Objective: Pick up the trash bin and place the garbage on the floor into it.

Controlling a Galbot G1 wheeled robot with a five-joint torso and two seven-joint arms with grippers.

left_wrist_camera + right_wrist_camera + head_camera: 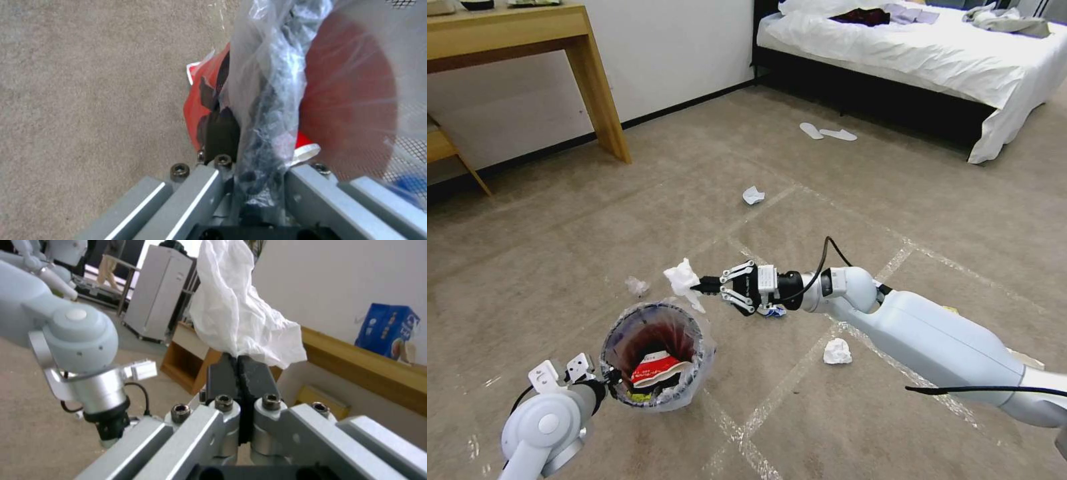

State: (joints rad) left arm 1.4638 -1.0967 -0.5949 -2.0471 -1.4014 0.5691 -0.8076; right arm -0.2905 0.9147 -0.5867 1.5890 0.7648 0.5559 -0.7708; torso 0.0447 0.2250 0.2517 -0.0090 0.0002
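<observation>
The left gripper is clamped on the near rim of the trash bin and holds it tilted, with the opening turned up toward the head camera. In the left wrist view the rim and the crinkly clear plastic liner sit pinched between the closed fingers, one finger inside the bin against a red wrapper. Inside the bin lie a crushed red-white paper cup and a yellow scrap.

The right gripper is extended across the floor at the level of the bin's far rim. Its fingers are closed on a crumpled white tissue; the tissue hangs just beyond the far edge of the bin opening, clear of the carpet. In the right wrist view the tissue rises from the closed fingertips.

Remaining garbage on the floor:
- a small clear crumpled scrap, just left of the held tissue;
- a crumpled white paper ball, near the right forearm;
- a white paper piece, farther out toward the bed;
- a blue-white scrap, directly under the right wrist.

A pair of white slippers lies beside the bed. A wooden table stands against the wall on the left.
</observation>
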